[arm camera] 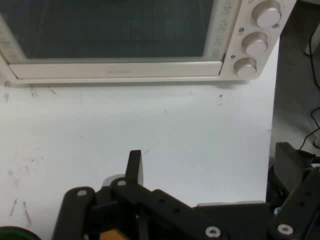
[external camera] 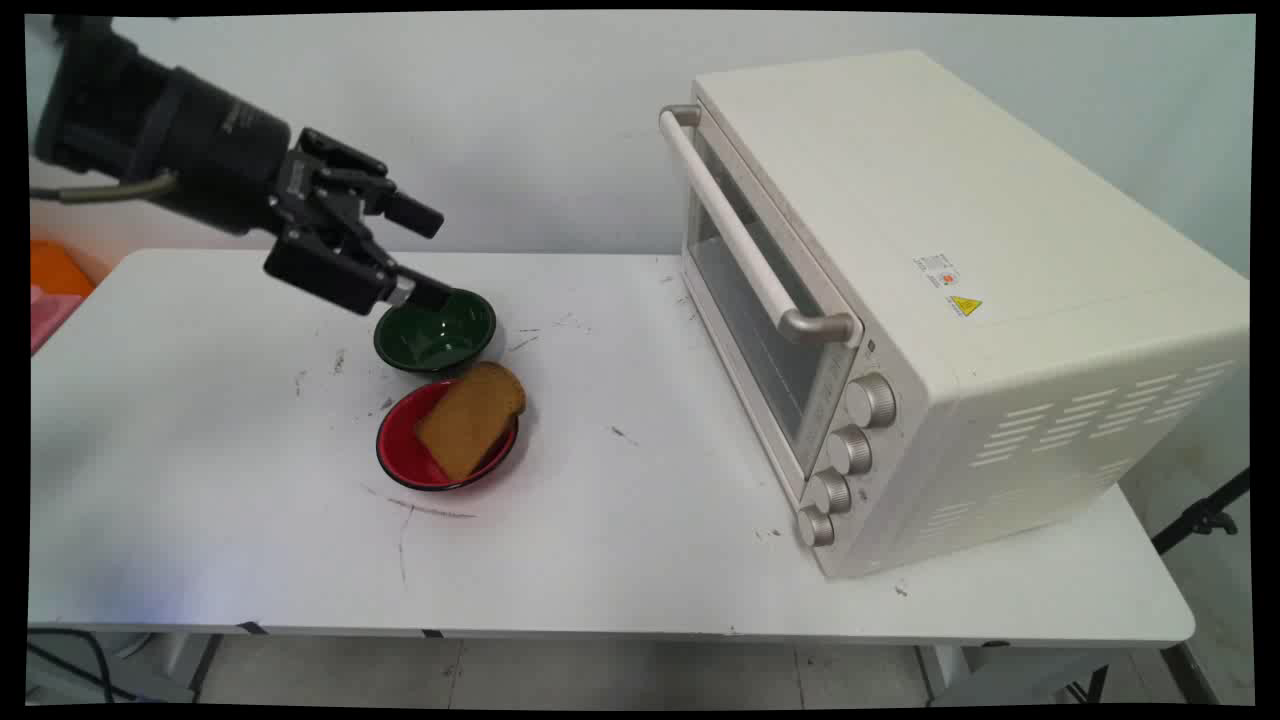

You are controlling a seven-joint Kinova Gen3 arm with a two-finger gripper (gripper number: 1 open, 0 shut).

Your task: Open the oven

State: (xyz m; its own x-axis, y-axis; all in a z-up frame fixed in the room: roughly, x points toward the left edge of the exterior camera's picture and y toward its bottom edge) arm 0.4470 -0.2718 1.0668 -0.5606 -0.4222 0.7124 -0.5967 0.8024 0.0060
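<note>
My black gripper point(external camera: 438, 258) is open and points right, toward the oven. Its lower fingertip hangs at the far left rim of an empty dark green bowl point(external camera: 440, 335); I cannot tell whether it touches it. Nothing is between the fingers. Just in front of the green bowl, a red bowl point(external camera: 395, 447) holds a slice of brown toast point(external camera: 470, 420) that leans over its right rim. In the hand view the gripper point(arm camera: 210, 165) is spread wide over the white table, and a sliver of the green bowl point(arm camera: 12, 233) shows at the bottom left.
A large cream toaster oven point(external camera: 960, 300) stands on the right of the table, its glass door point(arm camera: 110, 30) shut, with a bar handle point(external camera: 745, 240) and several knobs point(external camera: 848, 448). Orange and pink things point(external camera: 50, 285) lie past the table's far left edge.
</note>
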